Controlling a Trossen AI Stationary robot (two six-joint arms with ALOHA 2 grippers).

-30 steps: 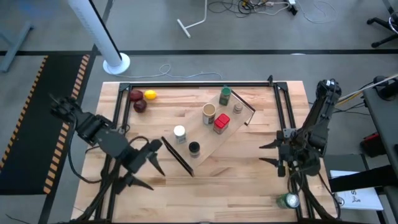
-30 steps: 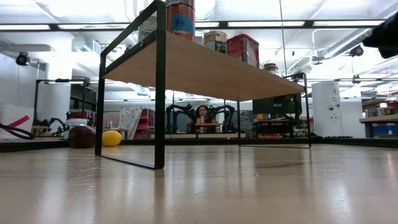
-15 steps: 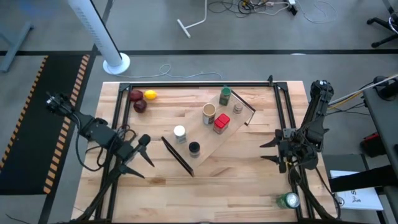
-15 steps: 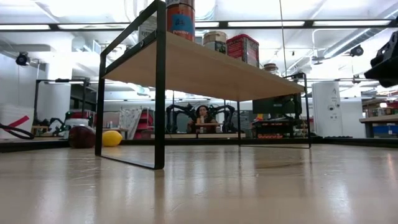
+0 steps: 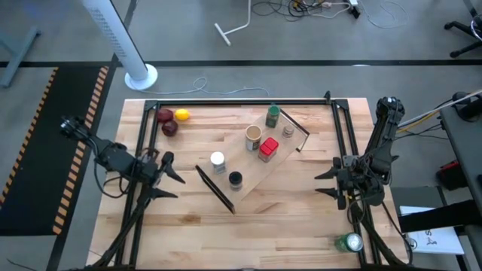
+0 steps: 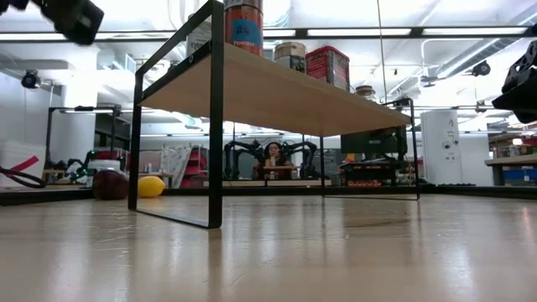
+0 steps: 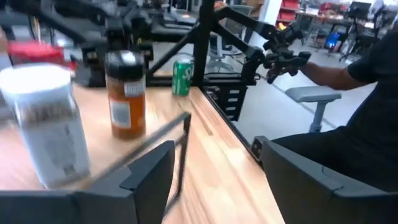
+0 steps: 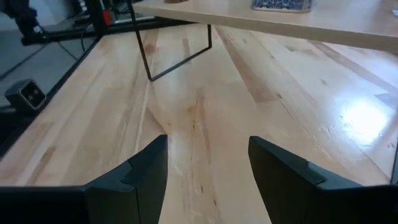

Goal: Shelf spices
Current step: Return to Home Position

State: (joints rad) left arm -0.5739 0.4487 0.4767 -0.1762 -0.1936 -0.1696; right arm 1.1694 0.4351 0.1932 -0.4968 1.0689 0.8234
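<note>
pale wooden shelf (image 5: 254, 167), red boxy jar (image 5: 268, 149), yellow fruit (image 5: 181, 115)

The table (image 5: 301, 218) is pale wooden slats with a smooth, faintly glossy finish, the shelf (image 5: 251, 175) a smooth matt wooden board on thin black metal rails (image 5: 215, 188), and the drink can (image 5: 349, 243) shiny green metal.

Six spice jars (image 5: 253, 137) stand upright on the pale wooden shelf (image 5: 252, 172), which lies diagonally.
</note>
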